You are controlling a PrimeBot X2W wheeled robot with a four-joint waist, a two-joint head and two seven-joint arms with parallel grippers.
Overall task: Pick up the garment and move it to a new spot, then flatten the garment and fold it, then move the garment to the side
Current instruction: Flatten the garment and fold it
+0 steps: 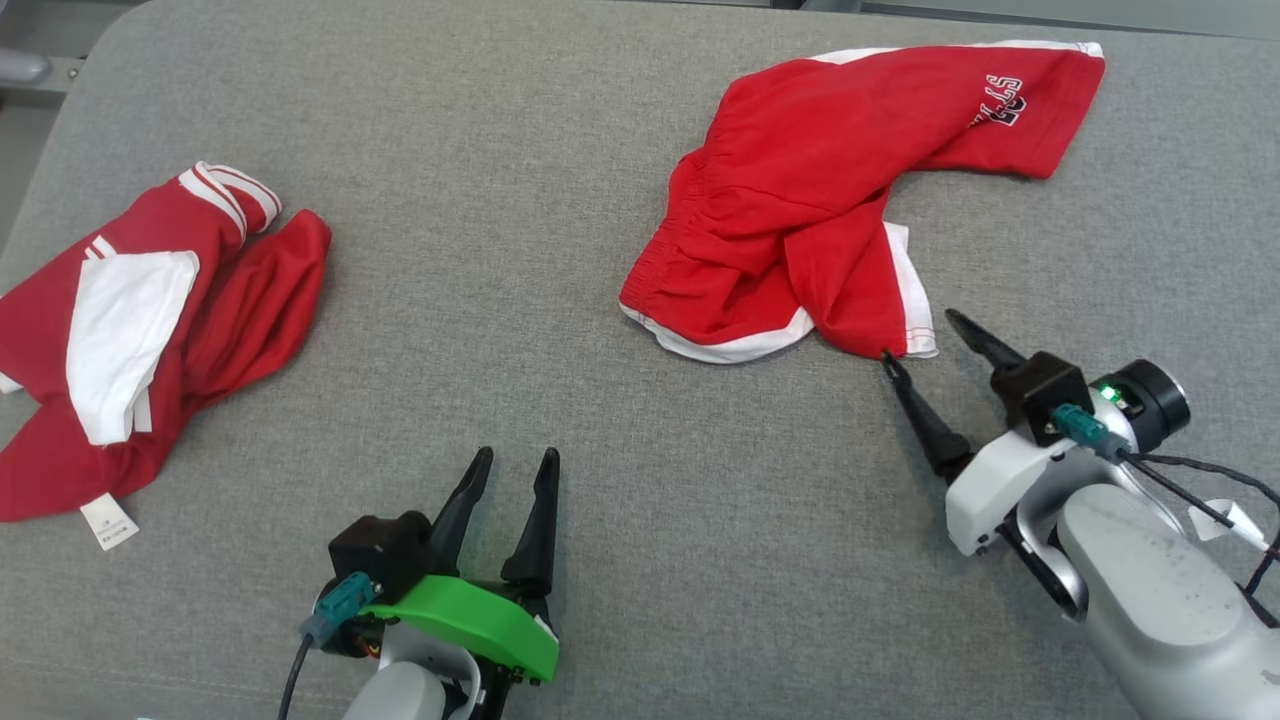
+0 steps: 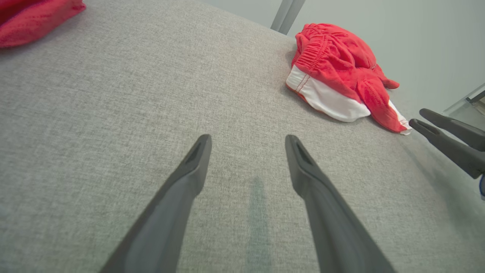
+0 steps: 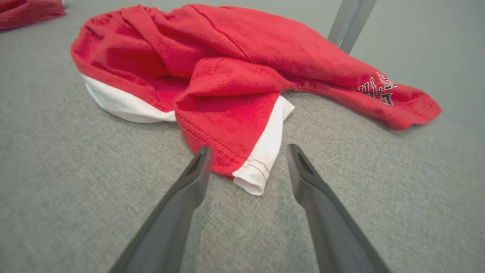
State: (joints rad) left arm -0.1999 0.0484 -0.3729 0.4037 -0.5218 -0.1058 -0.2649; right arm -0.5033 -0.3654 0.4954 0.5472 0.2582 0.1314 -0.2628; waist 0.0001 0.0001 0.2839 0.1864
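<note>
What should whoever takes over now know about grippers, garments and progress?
Left gripper: open, empty, above the bare grey surface.
Right gripper: open, gripping nothing; fingers flank the near leg hem of the red shorts.
Shorts lie crumpled, far right; second red garment bunched at left.
Done: no flattening or folding yet. Left: flatten, fold, move aside.

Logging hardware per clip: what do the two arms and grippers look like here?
Left gripper: long dark tapered fingers, bright green cover, black block, teal connector. Right gripper: same dark fingers, pale grey arm, teal connector, black cables, lit green light.
</note>
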